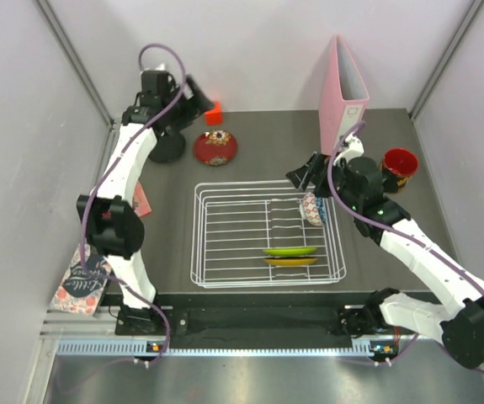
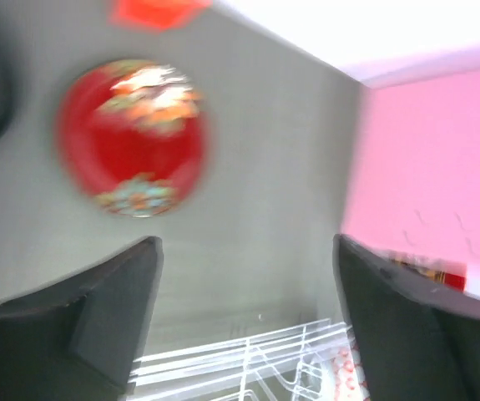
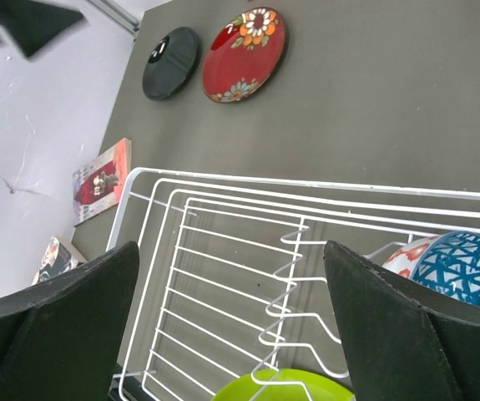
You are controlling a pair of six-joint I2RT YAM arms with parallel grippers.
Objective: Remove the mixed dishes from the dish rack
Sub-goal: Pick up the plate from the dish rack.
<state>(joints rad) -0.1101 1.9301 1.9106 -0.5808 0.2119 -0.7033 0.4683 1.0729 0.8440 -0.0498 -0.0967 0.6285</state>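
The top external view looks steeply down from high above the near side of the dish rack (image 1: 233, 240), far enough off to hold the whole rack and table (image 1: 267, 160). The left wrist view, blurred, hangs beyond the rack's far edge. The right wrist view sits close over the rack. All three share the dark red plate (image 3: 245, 42) behind the rack.

Pale walls (image 1: 267, 42) are enclosing a dark grey table (image 1: 267, 164) on three sides, with a pink binder (image 1: 343, 93) standing upright at the back.
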